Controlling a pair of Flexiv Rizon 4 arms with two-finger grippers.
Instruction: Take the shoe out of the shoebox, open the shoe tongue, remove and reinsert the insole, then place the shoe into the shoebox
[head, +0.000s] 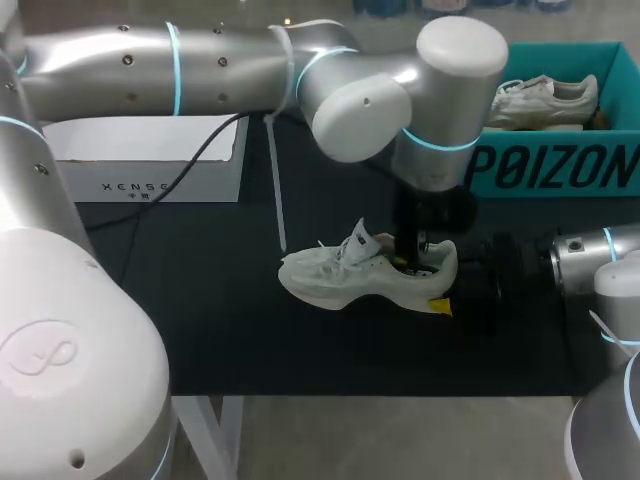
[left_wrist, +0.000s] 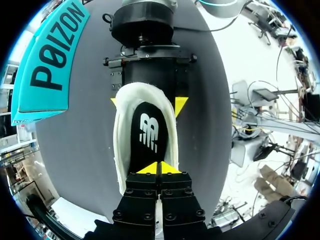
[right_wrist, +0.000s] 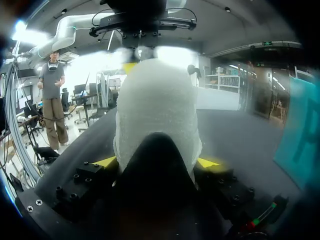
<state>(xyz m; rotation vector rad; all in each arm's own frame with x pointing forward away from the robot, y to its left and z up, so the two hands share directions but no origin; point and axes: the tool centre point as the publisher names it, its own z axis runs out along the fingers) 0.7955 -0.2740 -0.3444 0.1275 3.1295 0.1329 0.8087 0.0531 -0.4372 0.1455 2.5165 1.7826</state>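
Here, the white shoe (head: 350, 272) lies on its sole on the black table (head: 200, 320), out of the shoebox (head: 560, 165), with the toe pointing toward my left side and the heel toward my right side. Both arms meet at the shoe.

The right gripper (right_wrist: 157, 161) comes to the shoe from behind the heel. Its two yellow tips stand wide, one on each side of the heel, and both press on the white fabric, so it is holding the shoe. The left wrist view shows the same thing from above: one yellow tip at each side of the heel end.

The left gripper (left_wrist: 160, 168) comes down on the shoe from above, at the opening near the heel. Its two yellow tips are pressed together with no gap between them, just over the black insole (left_wrist: 147, 132), which lies inside the shoe and has a white mark on it. I cannot tell if a thin edge of the insole is caught between the tips.

The shoebox is teal and stands behind the shoe, toward the heel side and apart from it. A second light shoe (head: 545, 100) lies inside it. A white box lid (head: 150, 170) is behind the shoe on the toe side, well apart.
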